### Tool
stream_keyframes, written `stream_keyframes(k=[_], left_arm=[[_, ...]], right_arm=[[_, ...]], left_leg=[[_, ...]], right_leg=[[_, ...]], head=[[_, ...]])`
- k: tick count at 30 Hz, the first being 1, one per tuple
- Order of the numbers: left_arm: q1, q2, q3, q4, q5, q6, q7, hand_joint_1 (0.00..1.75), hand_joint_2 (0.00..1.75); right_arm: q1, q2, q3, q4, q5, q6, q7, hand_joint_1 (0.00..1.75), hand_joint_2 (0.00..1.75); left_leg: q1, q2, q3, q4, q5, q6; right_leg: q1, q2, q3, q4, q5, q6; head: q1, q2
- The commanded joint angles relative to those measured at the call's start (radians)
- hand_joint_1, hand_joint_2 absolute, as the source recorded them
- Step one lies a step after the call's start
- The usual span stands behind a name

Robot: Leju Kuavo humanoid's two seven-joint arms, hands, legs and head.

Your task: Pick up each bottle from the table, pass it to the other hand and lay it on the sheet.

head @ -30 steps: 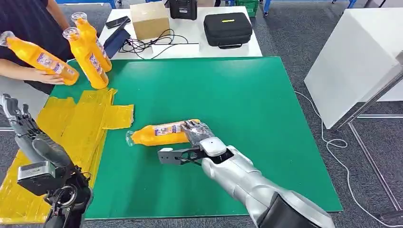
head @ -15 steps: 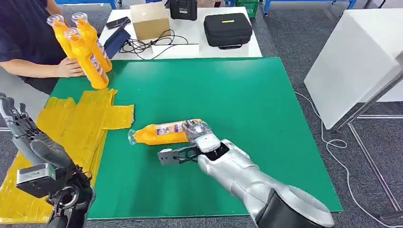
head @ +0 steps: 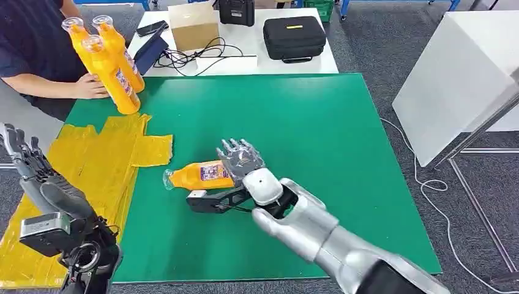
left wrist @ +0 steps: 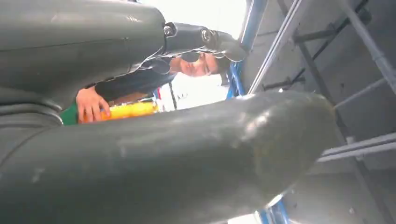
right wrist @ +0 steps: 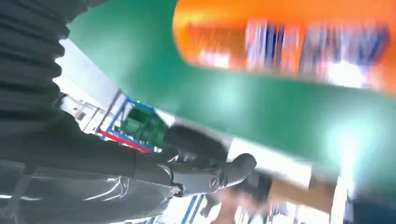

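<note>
The broad green mat-covered table (head: 306, 141) takes up most of the floor in front of the robot, and everything else sits in relation to it. Along its left edge lies the crinkled yellow plastic sheet (head: 92, 171), patched from several pieces, one flap reaching onto the green. Behind the table's far edge stands a smaller white table (head: 245, 46) carrying a black zipped case (head: 294, 37), a brown cardboard box (head: 193, 26) and a tangle of black cable (head: 190, 58). At the table's far left corner a person in a dark top (head: 30, 37) steadies three upright orange plastic bottles (head: 113, 67) with one hand. Near the middle of the table, just beside the sheet's flap, a single orange plastic bottle with a printed label (head: 199, 175) lies on its side, clear cap pointing toward the sheet. The robot's silver right hand (head: 242, 160) is at the bottle's base end, fingers spread and raised above it, thumb low alongside; it holds nothing that I can make out. The left hand (head: 21, 156) is lifted off the table's left edge, fingers apart and empty.
</note>
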Motion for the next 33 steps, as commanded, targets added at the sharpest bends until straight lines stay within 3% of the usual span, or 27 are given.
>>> stream_keyframes(k=[1,3,4,12,23,25,27,29,30,31,32,33], left_arm=[[-0.011,0.027,-0.066,0.037,-0.007,-0.011,0.003,0.00,0.00],[-0.035,0.028,-0.071,0.054,0.001,-0.017,0.003,0.00,0.00],[-0.043,0.028,-0.074,0.059,0.002,-0.018,0.003,0.00,0.00],[-0.057,0.029,-0.074,0.070,0.009,-0.018,0.003,0.00,0.00],[-0.055,0.031,-0.074,0.068,0.012,-0.019,0.003,0.00,0.00],[-0.059,0.039,-0.078,0.074,0.022,-0.016,0.003,0.00,0.00],[-0.077,0.049,-0.093,0.090,0.040,-0.010,0.003,0.00,0.00],[-0.110,0.048,-0.113,0.128,0.057,-0.012,0.003,0.00,0.00],[-0.118,0.047,-0.118,0.137,0.060,-0.013,0.003,0.00,0.00],[-0.157,0.041,-0.134,0.167,0.074,-0.012,0.003,0.00,0.00],[-0.175,0.041,-0.145,0.180,0.076,0.001,0.003,0.00,0.00],[-0.191,0.042,-0.152,0.182,0.083,0.016,0.003,0.00,0.00]], right_arm=[[0.255,-0.257,-0.421,-0.903,0.129,-0.057,-0.056,0.00,0.00],[0.246,-0.251,-0.438,-0.899,0.131,-0.076,-0.068,0.00,0.00],[0.245,-0.242,-0.439,-0.876,0.123,-0.077,-0.076,0.00,1.75],[0.218,-0.215,-0.425,-0.797,0.104,-0.064,-0.092,0.00,1.75],[0.213,-0.210,-0.414,-0.760,0.097,-0.051,-0.098,0.00,1.75],[0.163,-0.159,-0.384,-0.579,0.092,-0.036,-0.122,0.00,1.75],[0.088,-0.083,-0.341,-0.332,0.166,-0.101,-0.157,0.00,1.75],[-0.016,0.031,-0.323,0.031,0.234,-0.230,-0.173,0.00,1.75],[-0.040,0.060,-0.331,0.115,0.228,-0.241,-0.179,0.00,1.75],[-0.141,0.146,-0.357,0.406,0.211,-0.333,-0.203,0.00,1.75],[-0.192,0.180,-0.377,0.538,0.183,-0.401,-0.221,0.00,1.75],[-0.239,0.180,-0.295,0.613,0.181,-0.478,-0.209,0.00,0.00]], left_leg=[[0.001,-0.009,-0.001,0.002,-0.002,-0.001],[0.000,-0.009,-0.004,0.001,-0.001,-0.001],[0.000,-0.011,-0.002,0.002,-0.002,-0.001],[-0.001,-0.001,-0.001,0.000,-0.002,0.000],[0.000,0.000,0.000,0.000,-0.002,0.000],[0.000,0.002,0.000,-0.001,-0.002,0.001],[0.000,0.006,0.001,-0.001,-0.002,0.000],[0.001,0.011,0.006,-0.002,-0.003,-0.002],[-0.001,0.009,0.002,-0.002,-0.002,0.000],[-0.001,0.011,0.003,-0.002,-0.002,0.000],[0.001,0.012,0.005,-0.002,-0.002,-0.002],[0.000,0.012,0.004,-0.002,-0.001,-0.003]], right_leg=[[0.001,-0.011,0.003,0.000,-0.004,0.003],[0.000,-0.010,0.000,-0.001,-0.002,0.002],[0.000,-0.012,0.003,-0.001,-0.004,0.003],[-0.001,-0.004,0.001,-0.003,-0.001,0.001],[0.000,-0.003,0.002,-0.003,-0.001,0.002],[0.000,0.000,0.000,-0.003,0.000,0.001],[-0.001,0.003,0.001,-0.003,0.000,0.001],[0.000,0.007,0.005,-0.004,0.001,0.002],[-0.001,0.007,0.002,-0.003,0.001,0.001],[-0.002,0.009,0.003,-0.003,0.002,0.001],[0.000,0.009,0.004,-0.003,0.002,0.001],[-0.001,0.008,0.003,-0.002,0.002,0.001]], head=[[0.000,0.000],[0.000,0.000],[0.000,0.000],[0.000,0.000],[0.000,0.000],[0.000,0.000],[0.000,0.000],[0.000,0.000],[0.000,0.000],[0.000,0.000],[0.000,0.000],[0.000,0.000]])
